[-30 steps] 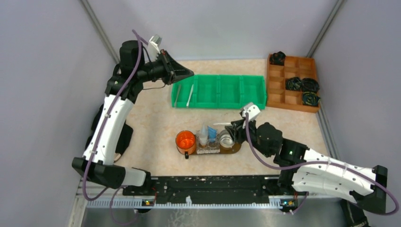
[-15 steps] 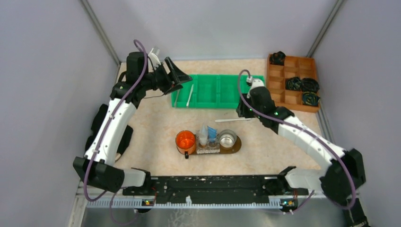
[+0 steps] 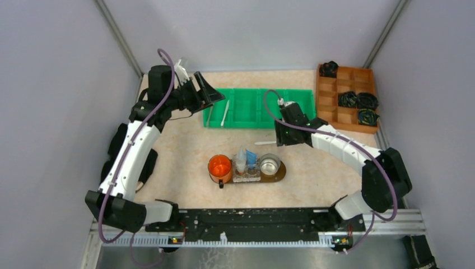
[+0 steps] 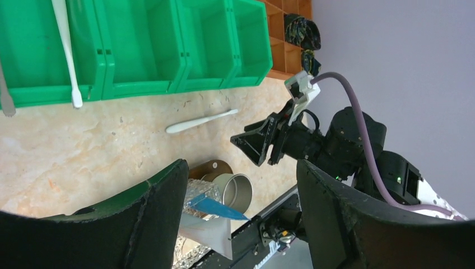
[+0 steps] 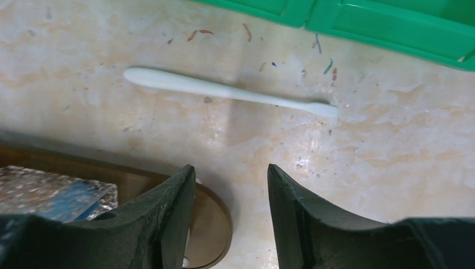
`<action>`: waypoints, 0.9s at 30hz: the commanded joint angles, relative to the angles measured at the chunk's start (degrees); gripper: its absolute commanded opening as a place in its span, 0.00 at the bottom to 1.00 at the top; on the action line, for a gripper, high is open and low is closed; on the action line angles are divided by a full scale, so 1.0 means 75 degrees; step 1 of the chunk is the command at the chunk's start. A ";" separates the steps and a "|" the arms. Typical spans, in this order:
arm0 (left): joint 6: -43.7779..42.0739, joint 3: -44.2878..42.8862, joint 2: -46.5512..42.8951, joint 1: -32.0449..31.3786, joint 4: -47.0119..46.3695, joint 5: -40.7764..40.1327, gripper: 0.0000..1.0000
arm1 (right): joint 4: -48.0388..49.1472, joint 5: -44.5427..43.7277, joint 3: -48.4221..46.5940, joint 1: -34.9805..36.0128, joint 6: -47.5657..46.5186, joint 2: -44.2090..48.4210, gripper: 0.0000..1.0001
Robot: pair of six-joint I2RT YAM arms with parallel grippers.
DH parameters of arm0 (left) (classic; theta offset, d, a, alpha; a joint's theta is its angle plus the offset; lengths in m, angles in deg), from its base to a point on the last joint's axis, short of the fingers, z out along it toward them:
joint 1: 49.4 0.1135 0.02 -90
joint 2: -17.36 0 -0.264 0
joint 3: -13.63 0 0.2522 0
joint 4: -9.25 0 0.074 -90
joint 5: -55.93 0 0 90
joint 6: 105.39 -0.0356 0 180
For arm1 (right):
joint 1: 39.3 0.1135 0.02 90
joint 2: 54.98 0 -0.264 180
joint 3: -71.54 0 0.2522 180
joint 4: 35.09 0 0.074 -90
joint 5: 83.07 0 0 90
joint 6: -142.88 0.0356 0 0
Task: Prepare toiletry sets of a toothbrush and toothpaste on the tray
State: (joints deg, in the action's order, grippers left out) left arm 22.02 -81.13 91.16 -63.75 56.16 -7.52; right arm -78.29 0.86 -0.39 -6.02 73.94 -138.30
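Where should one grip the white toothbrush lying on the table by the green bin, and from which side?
Grip the white toothbrush at mid-handle, straight down from above, closing across its narrow width: it lies flat on the table, so only its long sides are free.

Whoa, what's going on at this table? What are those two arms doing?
Two robot arms are assembling toothbrush-and-toothpaste sets on the brown tray, which already holds an orange cup, a metal cup, a white tube and a blue tube. The right gripper hovers open and empty over a white toothbrush lying on the table between tray and green bin. The left gripper, also open and empty, is raised near the bin's left end, where two more toothbrushes lie.
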 commanded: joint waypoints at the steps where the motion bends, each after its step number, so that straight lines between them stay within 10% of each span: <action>1: -0.0217 0.0365 -0.0125 0.0061 -0.0269 0.0295 0.76 | -0.0048 -0.0984 -0.0237 0.0059 -0.0463 -0.0271 0.52; 27: -0.0397 0.0430 -0.0133 0.0097 -0.0283 0.0749 0.74 | 0.1760 0.1596 0.0058 -0.1354 -0.3368 -0.1354 0.51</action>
State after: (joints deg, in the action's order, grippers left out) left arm 19.70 -77.56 90.09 -63.42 54.89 -3.33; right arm -66.29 7.99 1.51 -15.64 52.54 -147.38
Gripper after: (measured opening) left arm 0.740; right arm 0.511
